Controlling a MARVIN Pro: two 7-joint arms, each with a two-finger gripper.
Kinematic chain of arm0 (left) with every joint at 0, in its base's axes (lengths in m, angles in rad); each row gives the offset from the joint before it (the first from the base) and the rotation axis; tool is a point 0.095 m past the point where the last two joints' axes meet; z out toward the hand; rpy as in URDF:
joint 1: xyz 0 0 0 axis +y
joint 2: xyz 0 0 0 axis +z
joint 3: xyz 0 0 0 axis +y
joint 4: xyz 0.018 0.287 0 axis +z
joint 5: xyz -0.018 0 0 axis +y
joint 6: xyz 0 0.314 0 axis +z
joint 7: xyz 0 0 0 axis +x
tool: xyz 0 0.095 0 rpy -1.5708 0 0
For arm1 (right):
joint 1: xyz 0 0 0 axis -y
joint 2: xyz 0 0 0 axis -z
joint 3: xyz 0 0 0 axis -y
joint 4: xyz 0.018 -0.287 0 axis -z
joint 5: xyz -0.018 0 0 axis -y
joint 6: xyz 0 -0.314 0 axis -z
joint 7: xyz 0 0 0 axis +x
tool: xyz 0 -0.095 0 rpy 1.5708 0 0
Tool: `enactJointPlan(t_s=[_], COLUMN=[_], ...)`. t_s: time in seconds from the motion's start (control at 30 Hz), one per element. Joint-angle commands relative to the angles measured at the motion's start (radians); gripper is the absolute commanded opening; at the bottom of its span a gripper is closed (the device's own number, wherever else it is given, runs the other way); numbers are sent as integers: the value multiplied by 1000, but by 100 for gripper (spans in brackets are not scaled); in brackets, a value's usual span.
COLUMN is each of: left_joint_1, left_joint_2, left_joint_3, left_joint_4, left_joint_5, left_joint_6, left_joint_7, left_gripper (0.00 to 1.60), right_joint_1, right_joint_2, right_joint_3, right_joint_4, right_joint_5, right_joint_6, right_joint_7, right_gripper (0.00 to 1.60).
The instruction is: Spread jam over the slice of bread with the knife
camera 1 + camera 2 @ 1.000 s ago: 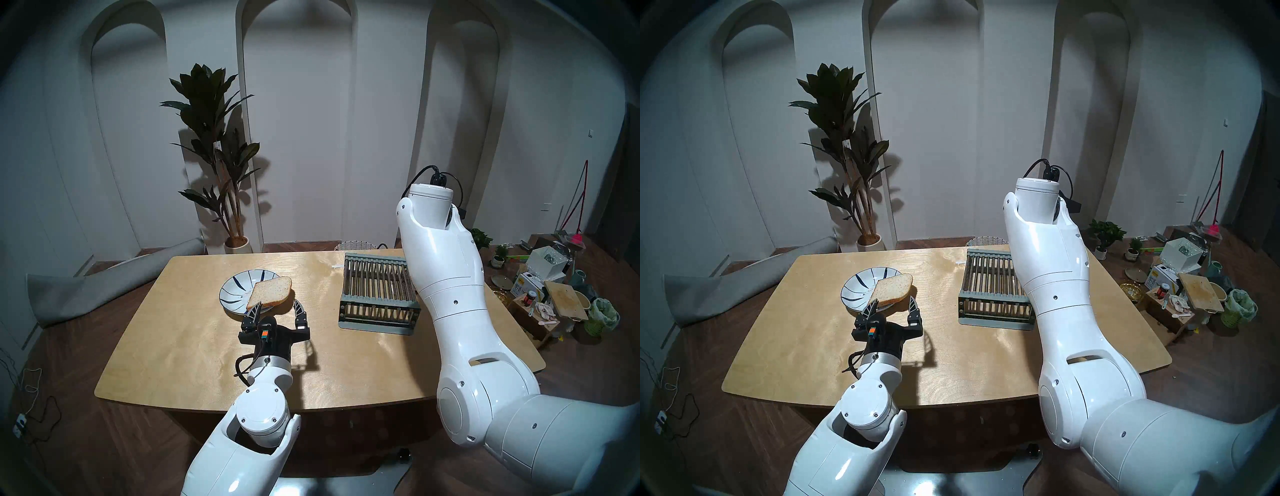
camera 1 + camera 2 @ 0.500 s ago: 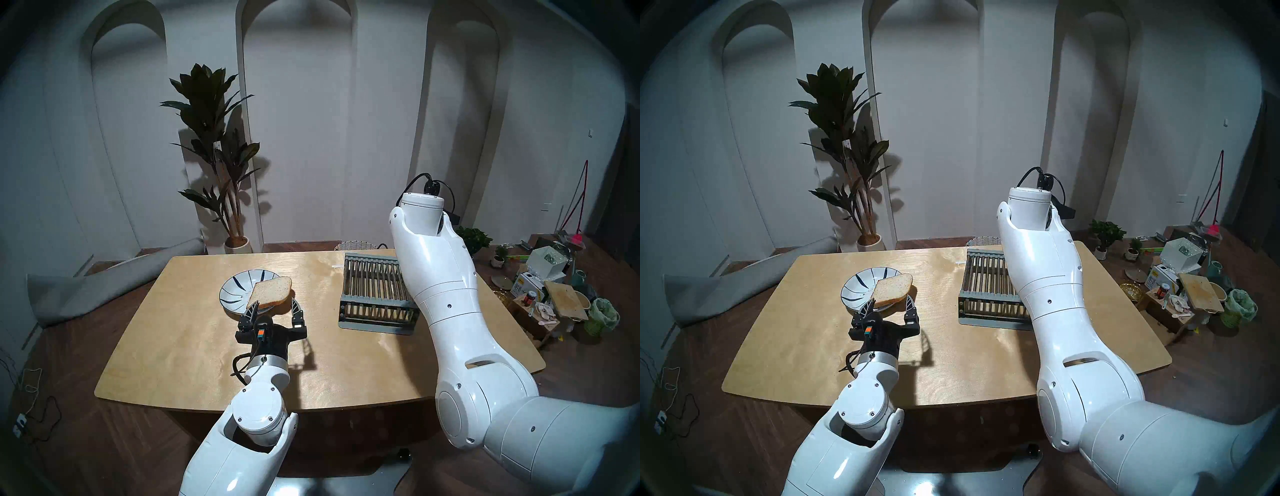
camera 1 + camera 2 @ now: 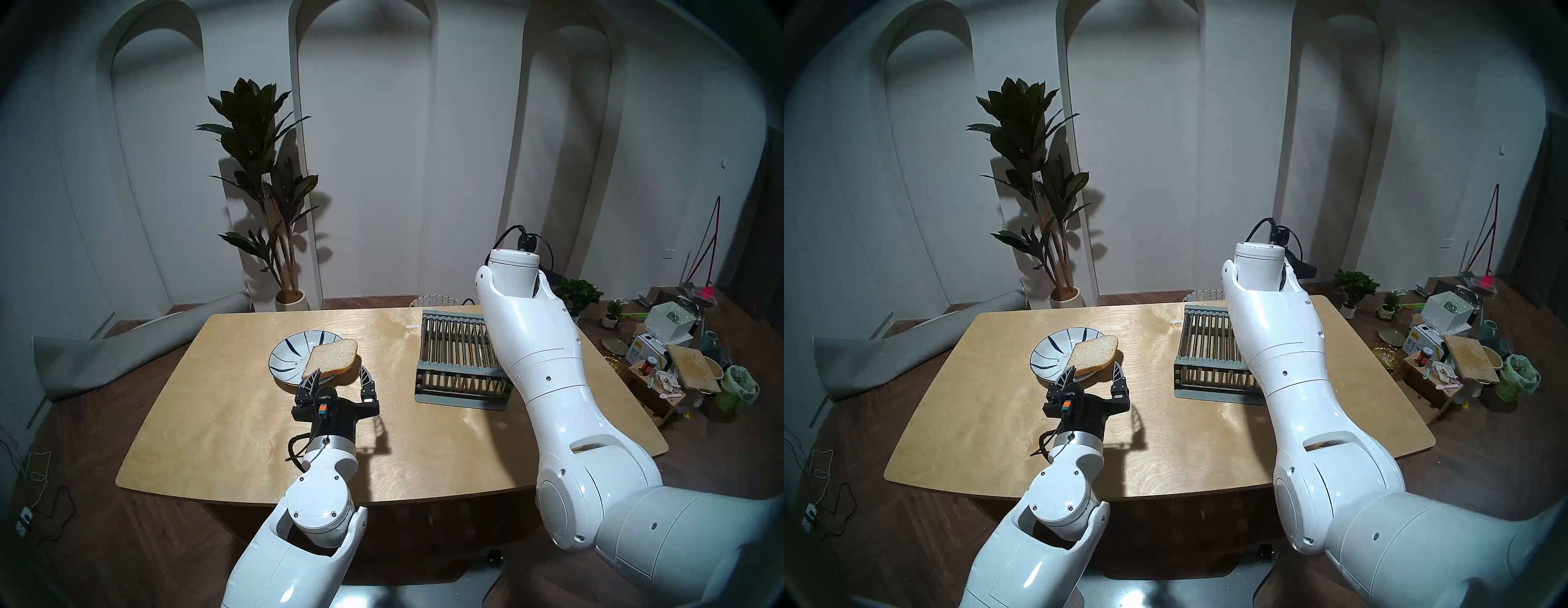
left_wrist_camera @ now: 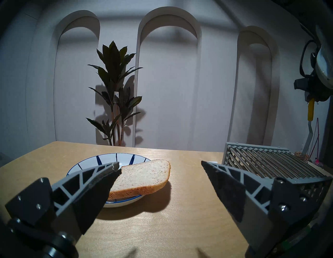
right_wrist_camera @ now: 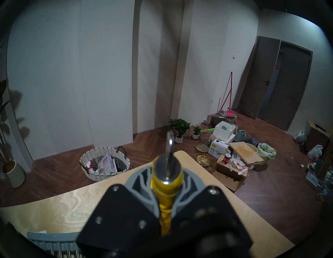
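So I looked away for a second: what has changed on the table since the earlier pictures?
Only the right arm moved: its wrist end sank a little and drifted left over the rack, its fingers still shut on the knife. The left gripper stayed open before the bread, which is unmoved on the plate.

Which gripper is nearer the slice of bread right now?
Left. The left gripper sits open just in front of the slice of bread on the plate. The right gripper, shut on the knife, is up beyond the rack.
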Motion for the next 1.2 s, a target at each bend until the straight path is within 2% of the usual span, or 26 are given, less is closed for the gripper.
enactJointPlan(t_s=[0.0, 0.4, 1.17], left_joint_1=[-12, -20, 2], left_joint_2=[-3, -10, -4], left_joint_3=[1, 0, -10], left_joint_4=[-18, -12, -24], left_joint_5=[5, 7, -3], left_joint_6=[2, 2, -20], left_joint_7=[2, 8, 13], left_gripper=[160, 160, 160], right_joint_1=[47, 79, 43], right_joint_2=[1, -6, 13], right_joint_3=[-5, -34, -130], right_joint_4=[41, 105, 92], right_joint_5=[-3, -17, -81], right_joint_6=[-59, -89, -155], right_joint_7=[18, 31, 61], right_gripper=[0, 0, 0])
